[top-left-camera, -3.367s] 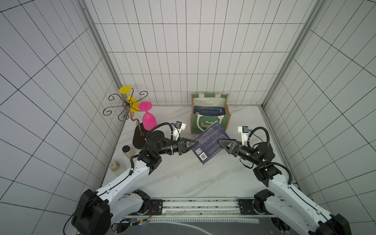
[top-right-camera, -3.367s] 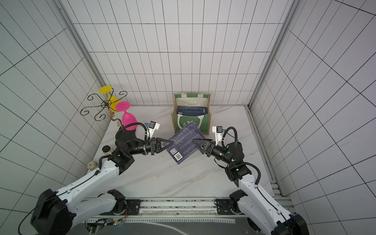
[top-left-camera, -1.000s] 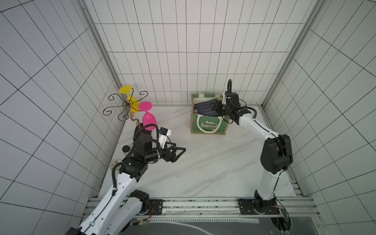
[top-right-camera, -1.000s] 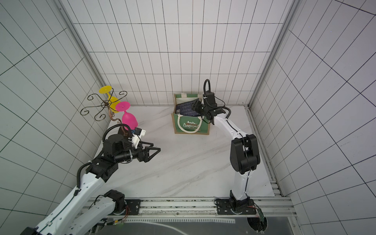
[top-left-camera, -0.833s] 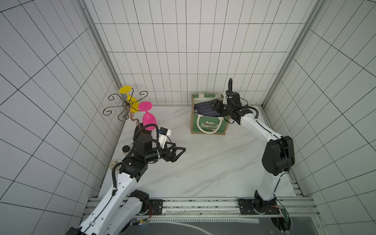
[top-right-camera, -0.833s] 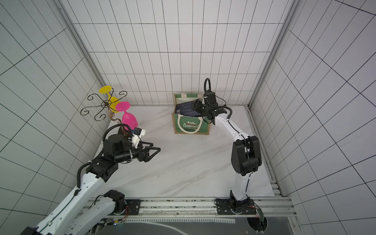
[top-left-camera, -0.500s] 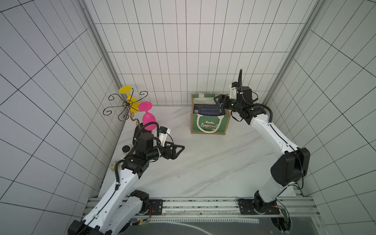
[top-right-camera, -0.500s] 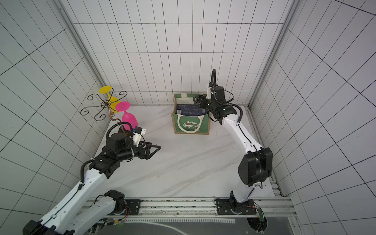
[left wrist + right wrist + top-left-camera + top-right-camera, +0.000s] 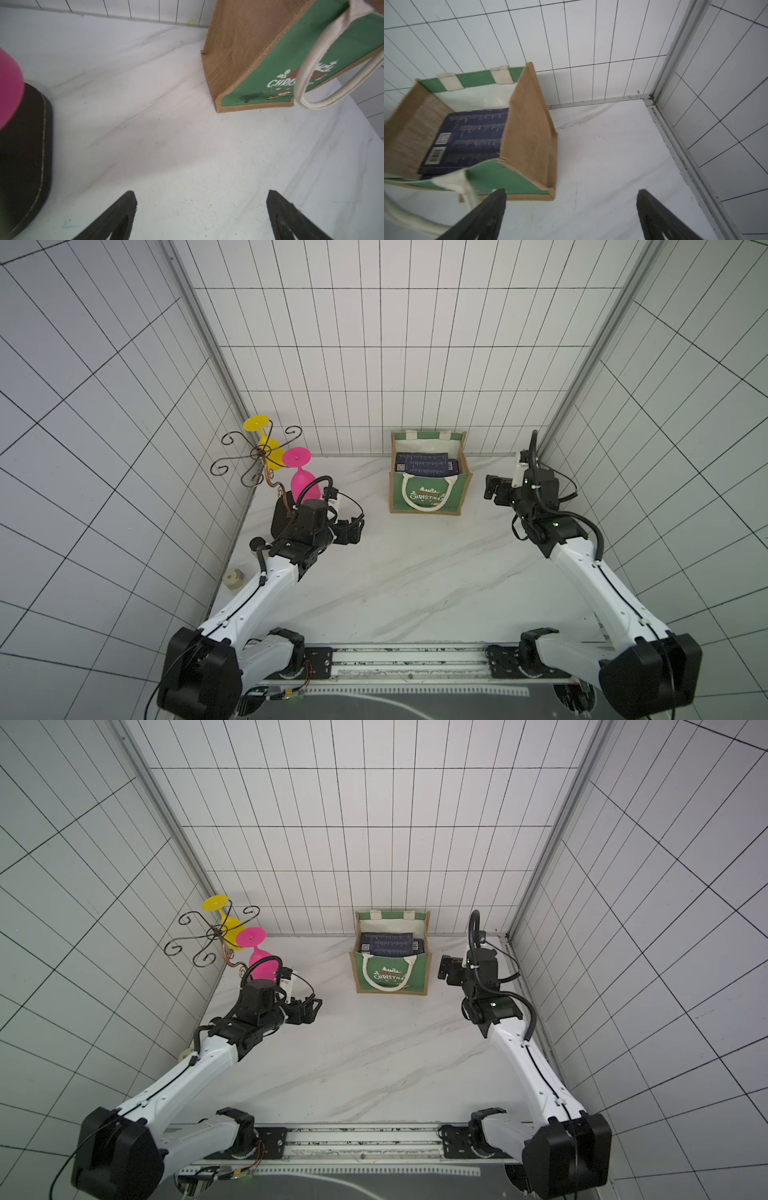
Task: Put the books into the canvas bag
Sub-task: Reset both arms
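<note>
Right wrist view shows navy books (image 9: 473,135) lying inside the canvas bag (image 9: 529,135).

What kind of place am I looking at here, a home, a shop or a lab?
Probably a robot lab test cell: a left arm and right arm mounted on a rail, white tiled walls boxing in a marble-look tabletop, with staged props like the canvas bag.
</note>
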`<action>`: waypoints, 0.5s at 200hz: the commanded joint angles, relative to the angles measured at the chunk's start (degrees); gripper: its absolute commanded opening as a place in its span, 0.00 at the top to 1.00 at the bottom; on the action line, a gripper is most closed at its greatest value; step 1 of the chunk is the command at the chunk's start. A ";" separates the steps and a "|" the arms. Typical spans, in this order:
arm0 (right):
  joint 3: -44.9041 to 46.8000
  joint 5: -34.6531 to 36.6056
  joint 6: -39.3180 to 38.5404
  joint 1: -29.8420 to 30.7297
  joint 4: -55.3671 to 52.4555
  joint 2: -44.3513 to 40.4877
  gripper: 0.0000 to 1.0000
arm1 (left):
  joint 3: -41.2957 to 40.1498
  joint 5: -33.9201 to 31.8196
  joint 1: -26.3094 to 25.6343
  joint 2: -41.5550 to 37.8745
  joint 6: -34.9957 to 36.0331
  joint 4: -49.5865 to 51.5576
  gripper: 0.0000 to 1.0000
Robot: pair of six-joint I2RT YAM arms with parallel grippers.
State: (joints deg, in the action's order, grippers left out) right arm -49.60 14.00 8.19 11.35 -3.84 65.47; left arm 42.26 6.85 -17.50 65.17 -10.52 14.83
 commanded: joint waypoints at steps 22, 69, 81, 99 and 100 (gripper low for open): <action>26.01 6.16 -6.43 -0.51 36.86 0.25 0.02 | -5.55 -19.41 -0.17 -0.41 10.81 -16.36 0.03; 35.08 10.06 -8.48 -0.44 58.14 4.95 0.02 | -15.68 -33.02 1.92 3.57 12.33 -36.08 0.03; 37.23 10.20 -8.86 -0.82 64.64 6.57 0.02 | -17.82 -34.69 2.25 6.04 12.13 -41.59 0.03; 37.43 9.35 -8.36 -2.02 67.69 11.08 0.02 | -21.49 -34.55 2.62 9.26 11.08 -51.27 0.03; 37.46 9.19 -8.32 -2.11 68.42 11.43 0.01 | -21.59 -34.50 2.63 9.45 11.07 -51.86 0.03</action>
State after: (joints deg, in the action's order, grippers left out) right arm -14.94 22.31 0.95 10.79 50.17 72.16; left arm 24.29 -23.14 -15.29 71.59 0.08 -20.03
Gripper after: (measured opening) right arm 0.985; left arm 0.972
